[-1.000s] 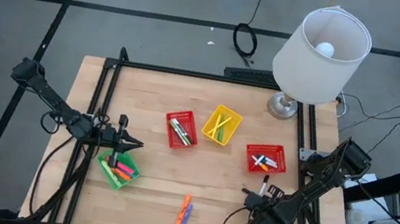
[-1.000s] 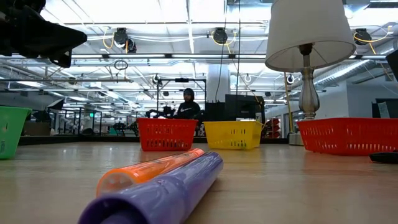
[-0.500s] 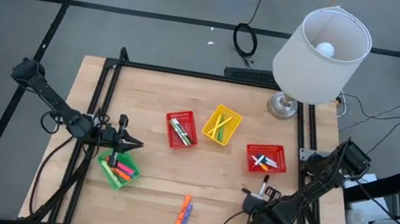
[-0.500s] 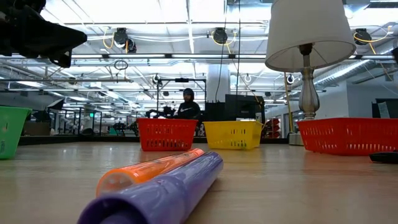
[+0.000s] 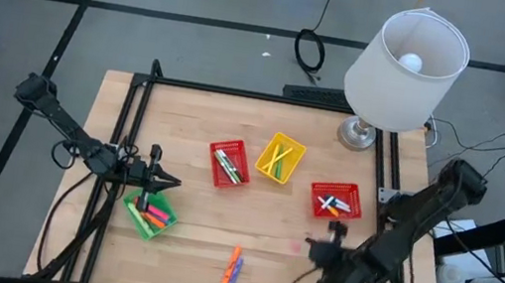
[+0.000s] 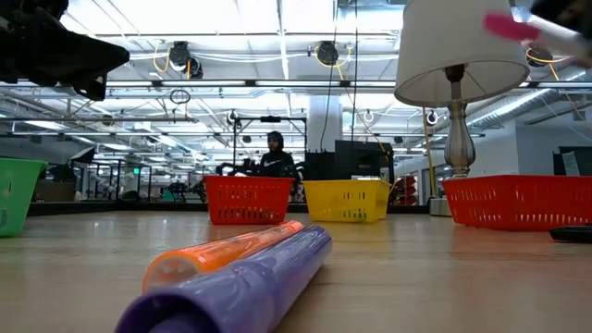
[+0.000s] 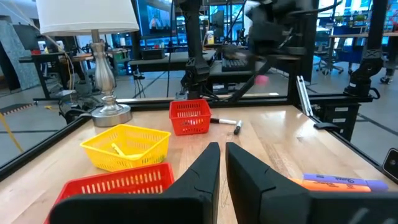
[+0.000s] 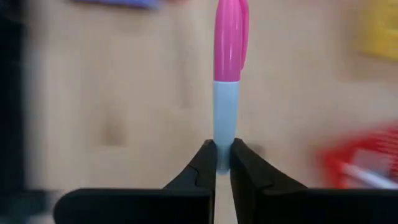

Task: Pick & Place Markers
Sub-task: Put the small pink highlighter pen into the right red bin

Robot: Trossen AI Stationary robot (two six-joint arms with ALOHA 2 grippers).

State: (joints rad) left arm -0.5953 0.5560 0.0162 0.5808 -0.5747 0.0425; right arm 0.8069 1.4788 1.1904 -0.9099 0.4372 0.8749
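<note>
My right gripper point(image 8: 222, 155) is shut on a pink-capped marker point(image 8: 229, 56) with a pale barrel. It hangs in the air over the table's near right part point(image 5: 311, 251), and shows as a pink streak point(image 6: 509, 26) in the low view. An orange marker point(image 5: 233, 260) and a purple marker point(image 5: 233, 281) lie side by side near the near edge. A white marker with a black cap point(image 7: 227, 122) lies flat by the right red basket point(image 5: 335, 200). My left gripper point(image 5: 164, 183) is shut and holds nothing, above the green basket point(image 5: 149, 214) of markers. My right gripper pinches the pink-capped marker by the end of its pale barrel point(image 8: 222, 140), opposite the cap, between the two fingertips point(image 8: 205, 163). The marker sticks straight out past the fingers, along them, with its cap point(image 8: 231, 37) foremost. It is lifted clear of the table.
A red basket point(image 5: 227, 163) and a yellow basket point(image 5: 280, 158) with markers stand mid-table. A lamp point(image 5: 408, 54) stands on its base point(image 5: 359, 134) at the far right corner. A black frame point(image 5: 135, 124) borders the table. Bare wood lies between the baskets and the near edge.
My right gripper has risen from the table's near right part and shifted slightly toward the left, carrying the pink-capped marker clear of the wood; the marker now shows at the top of the low view. The left arm has kept still.
</note>
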